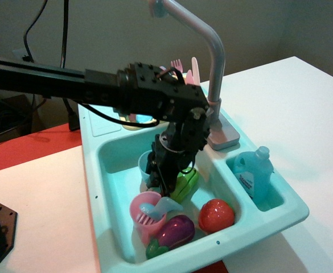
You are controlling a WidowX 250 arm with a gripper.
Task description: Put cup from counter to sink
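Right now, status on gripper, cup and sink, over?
Gripper low inside sink; jaw state unclear. Cup in the basin beside it. Pink cup, eggplant and red fruit crowd the front.

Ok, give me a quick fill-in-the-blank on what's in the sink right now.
1. The light-blue cup sits inside the ____, beside the gripper.
2. The purple eggplant lies right in front of the ____ cup.
3. The blue soap bottle stands in the small compartment on the ____ side of the picture.

Missing words: sink; pink; right
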